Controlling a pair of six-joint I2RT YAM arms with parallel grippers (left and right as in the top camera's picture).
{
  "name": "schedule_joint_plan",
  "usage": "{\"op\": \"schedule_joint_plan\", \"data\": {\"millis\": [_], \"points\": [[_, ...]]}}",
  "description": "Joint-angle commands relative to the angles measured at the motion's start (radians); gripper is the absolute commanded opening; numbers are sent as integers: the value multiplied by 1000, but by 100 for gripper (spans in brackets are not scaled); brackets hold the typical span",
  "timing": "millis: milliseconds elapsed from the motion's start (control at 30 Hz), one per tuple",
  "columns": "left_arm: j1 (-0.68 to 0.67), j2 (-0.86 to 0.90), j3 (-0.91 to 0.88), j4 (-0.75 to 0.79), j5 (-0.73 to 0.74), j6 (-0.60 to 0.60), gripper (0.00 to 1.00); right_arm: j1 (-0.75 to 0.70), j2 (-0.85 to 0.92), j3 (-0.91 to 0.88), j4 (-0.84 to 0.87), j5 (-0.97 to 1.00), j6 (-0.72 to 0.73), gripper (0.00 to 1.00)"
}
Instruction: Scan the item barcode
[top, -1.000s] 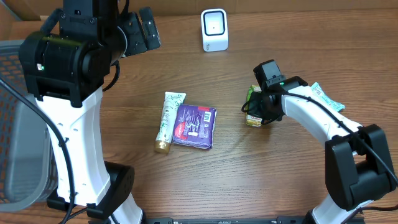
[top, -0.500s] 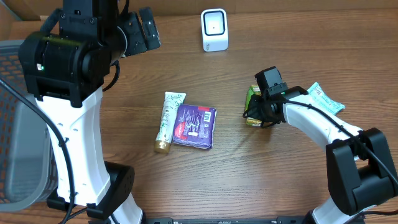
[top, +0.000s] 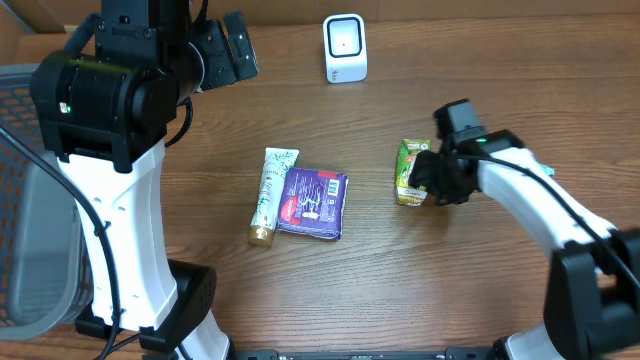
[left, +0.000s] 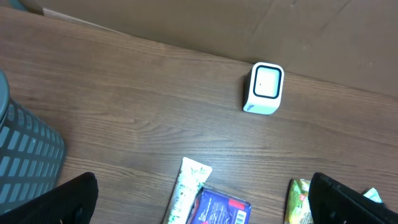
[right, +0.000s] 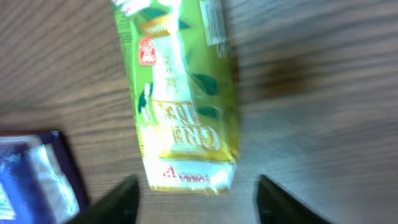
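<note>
A green tea packet (top: 409, 172) lies flat on the wooden table; in the right wrist view the packet (right: 180, 93) sits just ahead of the fingers. My right gripper (top: 430, 178) is open beside the packet's right edge, and its jaws (right: 199, 202) hold nothing. The white barcode scanner (top: 345, 47) stands upright at the back of the table and also shows as the scanner (left: 264, 88) in the left wrist view. My left gripper (top: 238, 45) hangs high at the back left, open and empty (left: 202, 202).
A white tube (top: 270, 195) and a purple packet (top: 313, 203) lie side by side at mid-table, left of the green packet. A pale teal packet (left: 373, 195) lies at the right, mostly hidden by the right arm. A grey plastic basket (top: 30, 200) is at the left edge.
My right gripper opened beside the green packet. The packet stays on the table. The left arm has not moved.
</note>
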Motion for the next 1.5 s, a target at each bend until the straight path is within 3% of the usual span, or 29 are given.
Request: {"op": "schedule_joint_plan", "data": {"millis": [0, 433, 700, 1033, 1100, 1300, 1467], "points": [[3, 5, -3, 1, -14, -7, 100, -51, -38, 7, 1, -34, 10, 69], [3, 5, -3, 1, -14, -7, 99, -136, -38, -219, 287, -294, -85, 64], [3, 5, -3, 1, -14, -7, 99, -211, 26, -288, 436, -458, -265, 63], [3, 5, -3, 1, -14, -8, 100, -216, 143, -310, 540, -595, -277, 56], [3, 5, -3, 1, -14, -8, 99, -216, 143, -310, 541, -594, -277, 52], [3, 5, -3, 1, -14, -8, 99, -216, 143, -310, 550, -557, -246, 13], [3, 5, -3, 1, -14, -8, 99, -216, 143, -310, 563, -538, -245, 4]]}}
